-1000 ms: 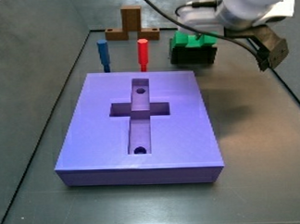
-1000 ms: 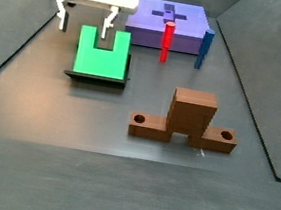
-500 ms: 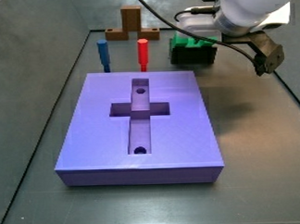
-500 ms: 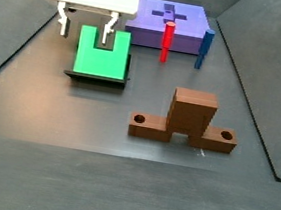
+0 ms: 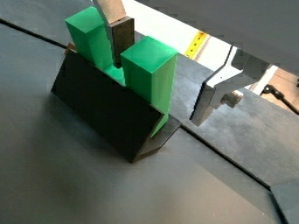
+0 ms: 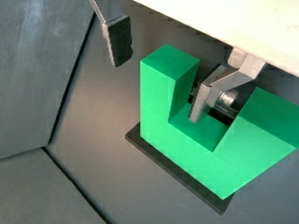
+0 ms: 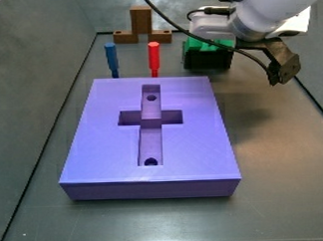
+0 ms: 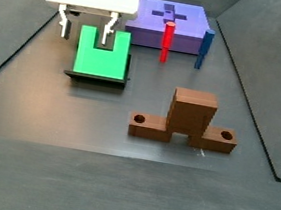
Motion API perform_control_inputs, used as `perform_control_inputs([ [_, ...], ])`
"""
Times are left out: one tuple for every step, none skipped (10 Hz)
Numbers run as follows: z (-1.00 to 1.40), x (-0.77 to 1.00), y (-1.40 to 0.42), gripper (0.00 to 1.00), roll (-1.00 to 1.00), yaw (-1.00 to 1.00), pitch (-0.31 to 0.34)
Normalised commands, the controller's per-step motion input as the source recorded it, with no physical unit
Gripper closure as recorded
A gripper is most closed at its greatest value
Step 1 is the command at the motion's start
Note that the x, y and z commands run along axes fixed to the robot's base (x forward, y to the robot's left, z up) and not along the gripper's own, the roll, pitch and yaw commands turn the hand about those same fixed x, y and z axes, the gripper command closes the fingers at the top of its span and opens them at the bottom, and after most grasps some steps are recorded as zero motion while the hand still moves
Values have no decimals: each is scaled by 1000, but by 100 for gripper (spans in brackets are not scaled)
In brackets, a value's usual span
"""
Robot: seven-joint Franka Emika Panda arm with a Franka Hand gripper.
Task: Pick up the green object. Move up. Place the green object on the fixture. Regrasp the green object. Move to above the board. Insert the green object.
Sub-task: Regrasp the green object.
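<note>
Green object (image 8: 100,59) seated on the dark fixture (image 8: 94,76), prongs pointing toward the gripper (image 8: 87,30), notch between them plain in both wrist views (image 6: 205,131). Gripper hovering just above the block's pronged end, jaws spread wide and pinching nothing. In a wrist view one finger (image 5: 121,39) sits in the notch between the two green prongs (image 5: 128,66), the other finger (image 5: 219,87) stands outside the block, apart from its side; only one prong lies between the pads. Fixture's dark wall (image 5: 100,109) visible below the green piece.

Near the fixture: thin red peg (image 8: 166,42) and thin blue peg (image 8: 205,46) upright just beside the board (image 8: 155,20), between the fixture and the cross slot. Brown upside-down-T-shaped upright piece (image 8: 187,120) well apart, toward the front of a side view. Seen from across the table, board (image 7: 154,138) in the foreground, red peg (image 7: 152,59) and blue peg (image 7: 111,59) at its far edge, brown piece (image 7: 142,28) behind them, green block (image 7: 206,46) largely hidden under the white arm (image 7: 260,11) and its dark cable (image 7: 275,57).
</note>
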Motion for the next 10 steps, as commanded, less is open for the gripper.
perform_control_inputs([
  [-40,0,34,0,91,114,0],
  [-111,0,11,0,294,77,0],
  [-160,0,0,0,409,29,23],
  [-103,0,0,0,389,69,43],
  [-31,0,0,0,269,94,23],
  [0,0,0,0,183,114,40],
  [57,0,63,0,54,180,9],
  [0,0,40,0,66,243,0],
  [0,0,6,0,29,203,0],
  [-26,0,0,0,66,157,0],
])
